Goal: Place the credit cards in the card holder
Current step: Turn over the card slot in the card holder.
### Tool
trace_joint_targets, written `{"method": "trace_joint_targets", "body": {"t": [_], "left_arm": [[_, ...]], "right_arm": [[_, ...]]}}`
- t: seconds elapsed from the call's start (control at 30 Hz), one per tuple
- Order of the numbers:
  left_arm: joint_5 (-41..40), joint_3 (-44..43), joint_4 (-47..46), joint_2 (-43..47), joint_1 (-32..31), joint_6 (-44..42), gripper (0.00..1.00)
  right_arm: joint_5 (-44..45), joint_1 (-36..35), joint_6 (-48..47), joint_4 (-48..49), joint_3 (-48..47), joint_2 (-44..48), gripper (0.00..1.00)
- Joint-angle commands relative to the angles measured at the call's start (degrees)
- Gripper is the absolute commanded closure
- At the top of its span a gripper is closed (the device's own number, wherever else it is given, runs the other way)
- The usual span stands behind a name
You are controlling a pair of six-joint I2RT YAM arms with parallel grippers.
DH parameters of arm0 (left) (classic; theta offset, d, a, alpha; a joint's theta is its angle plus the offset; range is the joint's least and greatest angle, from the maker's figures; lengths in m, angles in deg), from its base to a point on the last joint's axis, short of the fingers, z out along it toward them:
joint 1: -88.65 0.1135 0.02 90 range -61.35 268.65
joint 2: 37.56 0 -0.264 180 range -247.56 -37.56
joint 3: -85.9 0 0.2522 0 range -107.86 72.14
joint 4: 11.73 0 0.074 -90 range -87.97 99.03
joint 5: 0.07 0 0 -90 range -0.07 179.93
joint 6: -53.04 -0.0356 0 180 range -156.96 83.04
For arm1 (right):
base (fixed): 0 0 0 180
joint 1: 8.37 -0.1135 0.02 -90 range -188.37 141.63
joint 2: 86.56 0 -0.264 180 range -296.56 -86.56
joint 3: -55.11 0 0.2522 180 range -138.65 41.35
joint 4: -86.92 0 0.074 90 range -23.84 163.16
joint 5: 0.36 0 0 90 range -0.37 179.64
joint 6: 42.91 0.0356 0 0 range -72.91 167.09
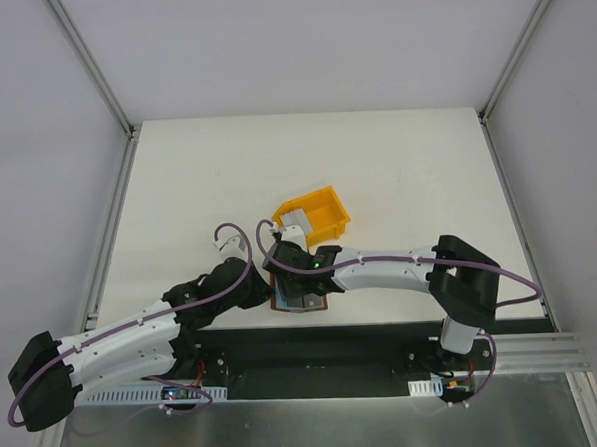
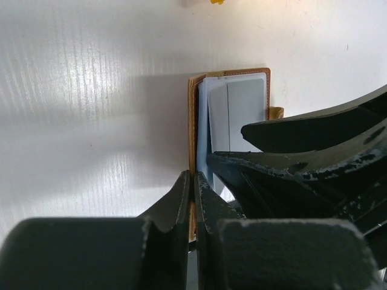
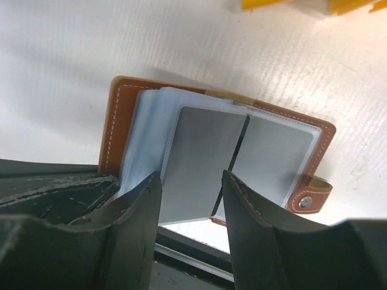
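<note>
Hold card holder (image 3: 115,121) steady, left end effector (image 2: 193,181) clamped on its 9 o'clock edge. Nudge credit card (image 3: 205,139) in squarely, right end effector (image 3: 190,175) jaws apart.

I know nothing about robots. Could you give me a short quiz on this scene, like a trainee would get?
1. True or false: the right gripper is shut tight.
2. What does the left gripper pinch? A) a purple cable B) the edge of the card holder C) nothing
3. Fill in the blank: the bin beyond the card holder is coloured ____.

Key: 1 false, its jaws stand apart over a grey card; 2 B; 3 yellow.
</note>
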Motion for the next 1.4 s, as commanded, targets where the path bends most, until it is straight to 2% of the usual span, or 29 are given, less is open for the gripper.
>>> {"method": "trace_joint_targets", "body": {"t": [0.0,0.47,0.87,1.27,1.37], "left_arm": [[0.5,-0.7,-1.9,0.9,-0.6,0.1,1.00],[0.6,0.1,-1.9,1.0,-0.6,0.5,1.00],[0.5,1.0,-1.9,1.4,-0.6,1.1,1.00],[0.4,1.2,-1.9,1.1,-0.7,1.2,1.00],[0.5,1.1,-2.0,1.1,-0.7,1.2,1.00]], "right_arm": [[3.6,-0.4,-0.6,-3.7,-1.7,2.9,0.55],[6.5,-0.3,-1.0,-5.9,-0.5,6.6,0.62],[7.8,0.8,1.2,-6.9,6.4,12.8,0.66],[3.9,4.5,0.0,-4.2,10.3,14.4,0.62],[2.2,4.6,-1.3,-2.7,9.7,13.0,0.58]]}}
